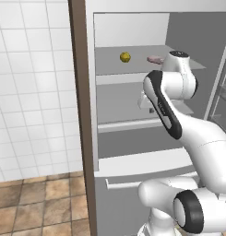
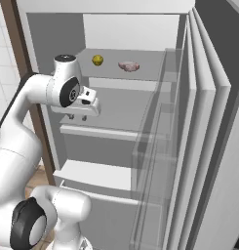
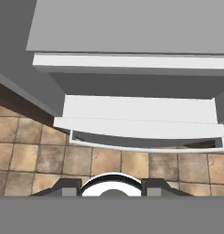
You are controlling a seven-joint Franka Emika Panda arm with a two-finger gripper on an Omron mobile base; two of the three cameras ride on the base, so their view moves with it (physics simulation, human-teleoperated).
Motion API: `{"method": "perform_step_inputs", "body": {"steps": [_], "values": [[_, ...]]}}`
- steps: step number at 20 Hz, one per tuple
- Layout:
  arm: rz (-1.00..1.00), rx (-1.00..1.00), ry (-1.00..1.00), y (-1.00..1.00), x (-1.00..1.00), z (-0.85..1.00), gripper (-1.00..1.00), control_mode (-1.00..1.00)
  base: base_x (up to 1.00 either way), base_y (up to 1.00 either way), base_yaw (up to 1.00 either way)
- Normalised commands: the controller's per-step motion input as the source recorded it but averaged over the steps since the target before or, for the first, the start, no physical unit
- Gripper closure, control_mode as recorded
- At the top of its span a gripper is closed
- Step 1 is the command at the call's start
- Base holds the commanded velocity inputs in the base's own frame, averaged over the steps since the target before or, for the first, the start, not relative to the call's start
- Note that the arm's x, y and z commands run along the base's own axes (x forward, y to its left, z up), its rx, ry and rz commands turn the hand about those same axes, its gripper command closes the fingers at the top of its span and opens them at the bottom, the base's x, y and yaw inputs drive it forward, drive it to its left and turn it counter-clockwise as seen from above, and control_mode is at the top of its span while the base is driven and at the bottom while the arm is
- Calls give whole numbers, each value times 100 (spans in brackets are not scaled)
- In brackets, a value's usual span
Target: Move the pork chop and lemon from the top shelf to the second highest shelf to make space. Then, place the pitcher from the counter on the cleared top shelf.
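Note:
The yellow lemon [image 1: 125,57] [image 2: 97,59] and the pale pink pork chop [image 1: 155,59] [image 2: 128,66] lie side by side on the top shelf [image 1: 119,79] [image 2: 126,84] of the open fridge. My gripper [image 2: 78,117] hangs below that shelf's front rim and above the second highest shelf [image 1: 128,124] [image 2: 99,132], pointing down. Its fingers stand apart, open, with nothing between them. In the hand view the fingertips [image 3: 67,186] frame a shelf rim [image 3: 131,61], a white drawer and floor tiles. The pitcher is out of view.
The fridge door [image 2: 204,146] stands open at the right, with clear door bins [image 2: 157,146]. A brown panel [image 1: 80,92] and a white tiled wall [image 1: 31,92] border the fridge on the left. White drawers [image 2: 94,173] sit under the shelves, above a tan tiled floor [image 1: 36,207].

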Motion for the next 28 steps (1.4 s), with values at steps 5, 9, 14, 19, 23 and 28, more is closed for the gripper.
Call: {"method": "perform_step_inputs", "body": {"steps": [5, 9, 14, 19, 23, 28], "values": [[0, 0, -3, -12, -12, 0, -100, -100, 0, 0, 0], [0, 0, -36, 0, -28, 29, -100, -100, 0, 0, 0], [0, 0, -44, 0, -13, 64, -100, -100, 0, 0, 0], [-3, 0, -36, -1, -4, 70, -100, -100, 0, 0, 0], [-8, -1, -11, -8, 0, 76, -100, -100, 0, 0, 0], [-10, -4, 0, -30, 0, 76, -100, -100, 0, 0, 0]]}}
